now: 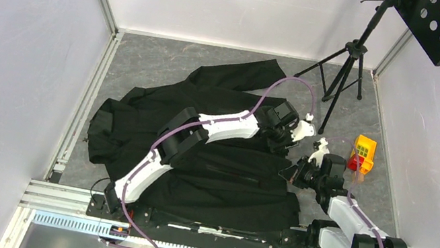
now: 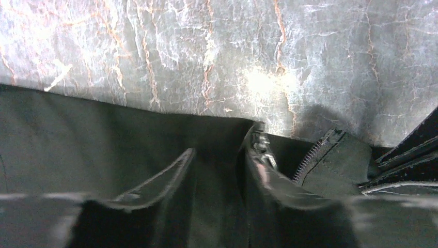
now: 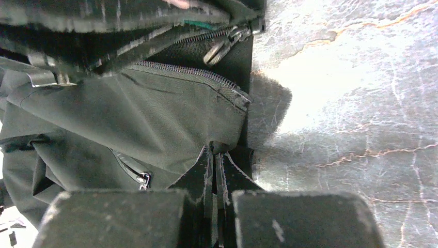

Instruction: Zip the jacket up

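Mostly the danger is sitting at the left gripper (image 2: 219,147). Its fingers are standing apart over the jacket (image 1: 228,180) edge, pinching nothing that I can see. The slider (image 2: 261,143) is lying right against one finger, centre-right of the wrist view. If the fingers are closing off-centre, they are likely catching loose cloth instead of the slider, or nudging it off the teeth (image 2: 313,156).

Further right, the right gripper (image 3: 216,155) is clamping a hem corner, low centre in its view. So thin a pinch is liable to be slipping once the slider is pulling, letting the hem bunch.

The jacket is lying flat on the table (image 1: 167,60), filling the middle of the top view. Its long axis is running left to right, with the collar end seemingly pointing left and the hem right. One sleeve (image 1: 246,74) is trailing toward upper centre.
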Action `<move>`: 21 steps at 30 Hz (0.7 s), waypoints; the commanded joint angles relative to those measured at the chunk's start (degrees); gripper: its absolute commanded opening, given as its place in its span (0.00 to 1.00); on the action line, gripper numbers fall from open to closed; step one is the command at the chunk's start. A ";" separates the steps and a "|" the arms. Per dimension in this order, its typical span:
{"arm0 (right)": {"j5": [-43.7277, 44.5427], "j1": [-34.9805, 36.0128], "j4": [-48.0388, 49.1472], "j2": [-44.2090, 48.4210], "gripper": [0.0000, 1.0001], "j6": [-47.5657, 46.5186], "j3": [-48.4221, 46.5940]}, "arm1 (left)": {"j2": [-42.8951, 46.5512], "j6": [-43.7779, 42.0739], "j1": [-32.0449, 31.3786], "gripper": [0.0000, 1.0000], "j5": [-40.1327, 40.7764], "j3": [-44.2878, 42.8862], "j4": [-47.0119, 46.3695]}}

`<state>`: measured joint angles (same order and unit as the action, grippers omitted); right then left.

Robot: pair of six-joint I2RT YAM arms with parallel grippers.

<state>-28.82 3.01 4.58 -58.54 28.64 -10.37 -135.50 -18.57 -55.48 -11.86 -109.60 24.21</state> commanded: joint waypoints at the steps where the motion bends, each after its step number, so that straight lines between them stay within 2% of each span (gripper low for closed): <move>1: 4.95 0.02 -0.93 0.84 0.00 -3.30 0.88 | -0.97 -1.82 -0.11 0.30 2.33 -3.47 0.56; 4: 5.91 0.04 0.57 0.13 0.00 -4.88 0.66 | 1.58 1.31 1.86 0.11 -1.17 -1.98 -3.08; 7: 6.40 0.02 2.85 -1.99 0.01 -5.29 0.03 | 6.78 6.41 4.87 0.03 -6.58 5.60 -12.31; 12: 4.39 0.06 6.95 -7.38 0.06 -5.05 -1.67 | 12.61 16.61 9.80 0.02 -19.59 16.78 -28.43; 16: 3.33 -0.01 6.62 -9.90 0.12 -6.66 -4.02 | 11.90 23.10 12.94 0.02 -24.82 17.37 -32.38; 21: 3.94 0.03 4.21 -9.01 0.24 -8.47 -8.28 | 11.36 25.51 13.38 0.02 -27.28 17.38 -34.44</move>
<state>-27.81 3.01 10.98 -67.72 23.77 -14.68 -126.69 1.17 -41.15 -33.43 -92.53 -3.84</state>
